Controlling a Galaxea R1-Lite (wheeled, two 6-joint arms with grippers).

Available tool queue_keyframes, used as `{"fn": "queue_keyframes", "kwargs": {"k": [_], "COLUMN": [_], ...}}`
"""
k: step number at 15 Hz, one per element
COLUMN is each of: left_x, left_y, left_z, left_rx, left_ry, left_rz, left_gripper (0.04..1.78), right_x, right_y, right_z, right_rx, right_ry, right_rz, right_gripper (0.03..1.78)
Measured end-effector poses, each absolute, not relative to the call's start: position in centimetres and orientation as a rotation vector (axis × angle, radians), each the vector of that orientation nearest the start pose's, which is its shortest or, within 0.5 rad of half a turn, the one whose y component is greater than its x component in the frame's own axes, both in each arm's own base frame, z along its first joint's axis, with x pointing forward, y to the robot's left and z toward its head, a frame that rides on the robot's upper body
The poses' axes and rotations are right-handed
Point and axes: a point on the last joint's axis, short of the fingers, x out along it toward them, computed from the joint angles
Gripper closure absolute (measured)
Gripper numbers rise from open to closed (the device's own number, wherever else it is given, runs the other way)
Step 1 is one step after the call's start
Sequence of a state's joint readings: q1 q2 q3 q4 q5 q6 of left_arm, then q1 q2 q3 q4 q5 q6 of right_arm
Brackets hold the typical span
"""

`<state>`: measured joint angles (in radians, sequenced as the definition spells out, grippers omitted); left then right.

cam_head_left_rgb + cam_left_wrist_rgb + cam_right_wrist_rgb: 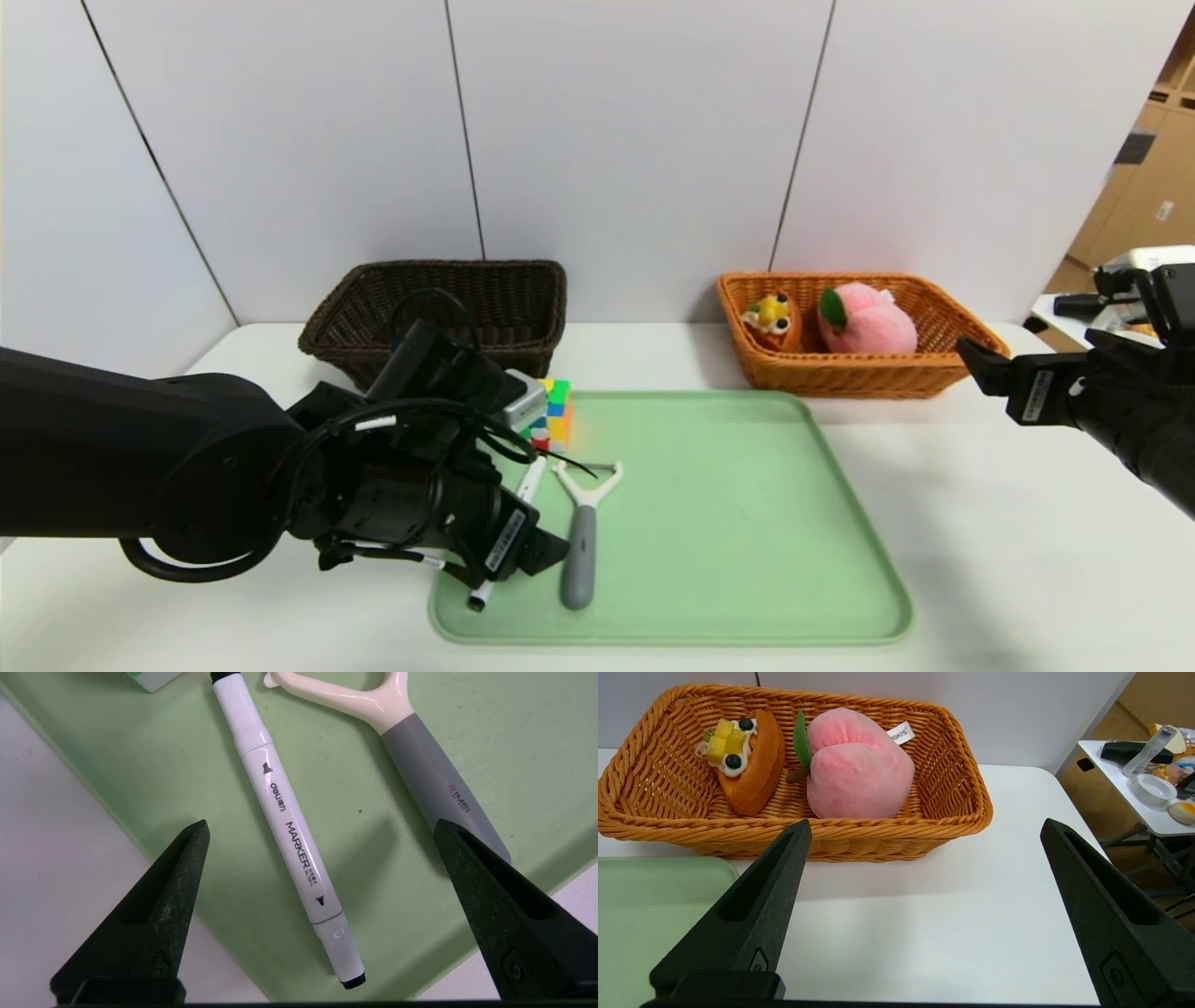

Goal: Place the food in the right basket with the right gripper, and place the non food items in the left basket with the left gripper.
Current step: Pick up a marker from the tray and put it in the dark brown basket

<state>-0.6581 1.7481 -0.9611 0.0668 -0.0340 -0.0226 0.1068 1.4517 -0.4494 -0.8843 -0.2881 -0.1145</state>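
From the head view we see the orange-tan woven basket (854,369) holding the plush peach (868,320) and cake slice (773,319), the dark brown wicker basket (448,313), and the smooth green tray (747,523) carrying the puzzle cube (554,413). At the left wrist, our left gripper (321,833) hangs wide open over the glossy white marker (287,826), the grey-handled peeler (420,765) beside it. At the right wrist, our right gripper (924,833) stands open near the orange basket.

a lab-like test room: a plain white table (980,523) set against bare grey-white wall panels (635,131), with a second white table (1134,779) of loose props and wooden cabinets (1144,187) off to the right.
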Motion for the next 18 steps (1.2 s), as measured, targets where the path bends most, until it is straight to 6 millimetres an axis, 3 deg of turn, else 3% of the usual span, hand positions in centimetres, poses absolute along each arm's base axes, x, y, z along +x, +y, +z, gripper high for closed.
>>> {"fn": "queue_keyframes", "kwargs": {"k": [6, 10, 13, 14, 15, 18], "left_x": [24.0, 24.1, 24.0, 24.0, 24.0, 24.0], "left_y": [-18.7, -18.7, -18.7, -18.7, -18.6, -18.6], "left_z": [13.8, 13.2, 13.1, 13.1, 13.0, 12.9], "left_rx": [0.243, 0.243, 0.246, 0.248, 0.250, 0.252], "left_ry": [0.819, 0.813, 0.816, 0.816, 0.816, 0.819], "left_rz": [-0.642, -0.646, -0.642, -0.637, -0.637, -0.636], "left_gripper": [0.13, 0.72, 1.04, 1.29, 1.65, 1.65], "right_x": [22.5, 22.6, 22.6, 22.6, 22.6, 22.7], "right_y": [1.8, 1.8, 1.8, 1.8, 1.8, 1.9], "right_z": [17.7, 17.8, 17.8, 17.8, 17.8, 17.9], "right_rx": [-0.138, -0.138, -0.138, -0.137, -0.137, -0.137], "right_ry": [0.135, 0.133, 0.133, 0.133, 0.133, 0.128], "right_rz": [-0.170, -0.171, -0.162, -0.161, -0.161, -0.160], "right_gripper": [0.12, 0.12, 0.12, 0.12, 0.12, 0.12]}}
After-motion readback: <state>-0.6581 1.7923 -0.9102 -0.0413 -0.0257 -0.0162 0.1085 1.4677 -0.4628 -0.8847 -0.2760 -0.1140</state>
